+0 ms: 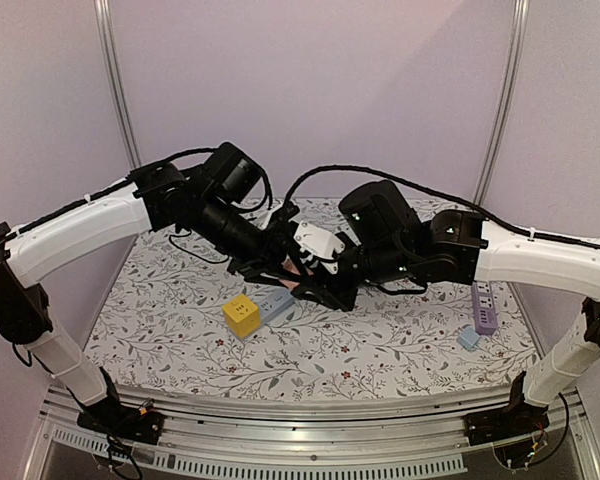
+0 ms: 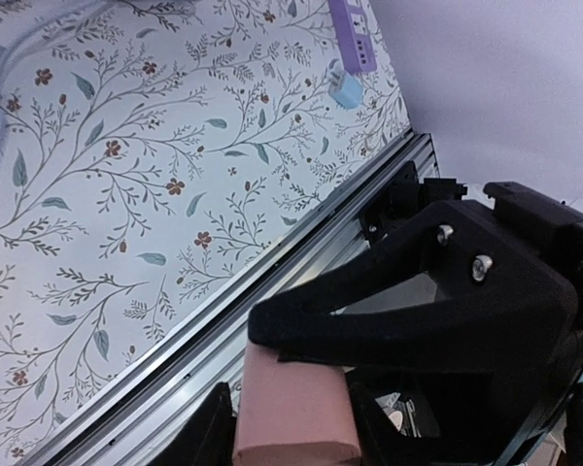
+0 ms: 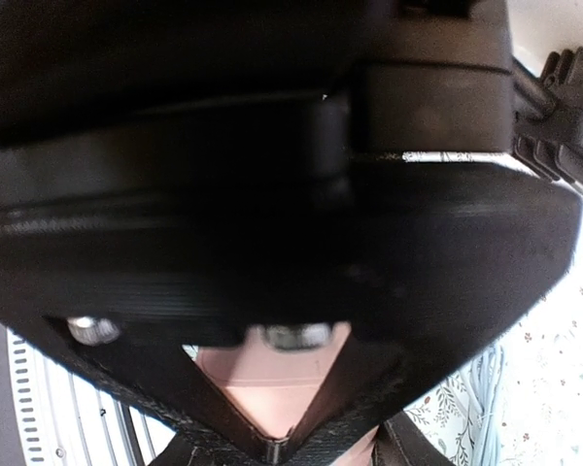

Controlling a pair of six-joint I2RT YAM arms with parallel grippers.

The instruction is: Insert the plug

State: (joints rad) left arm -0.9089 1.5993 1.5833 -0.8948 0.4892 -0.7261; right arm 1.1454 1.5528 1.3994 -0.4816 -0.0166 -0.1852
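Both arms meet above the middle of the table. The plug is a pink, rounded block [image 2: 296, 408], seen as a small pink patch [image 1: 296, 270] in the top view. My right gripper is shut on it, with a black finger on each side. One black finger [image 2: 408, 330] of my right gripper [image 1: 318, 285] lies flat against the block's upper face. In the right wrist view the left gripper's black body fills the frame and the pink block [image 3: 272, 388] shows through a gap in it. Which socket it belongs to cannot be told.
A yellow cube socket [image 1: 242, 315] and a grey-blue power strip [image 1: 276, 304] lie just below the grippers. A purple power strip [image 1: 484, 306] and a small light-blue block [image 1: 468, 338] lie at the right. A white piece [image 1: 315, 243] shows between the wrists. The metal table rail [image 2: 223, 320] runs along the near edge.
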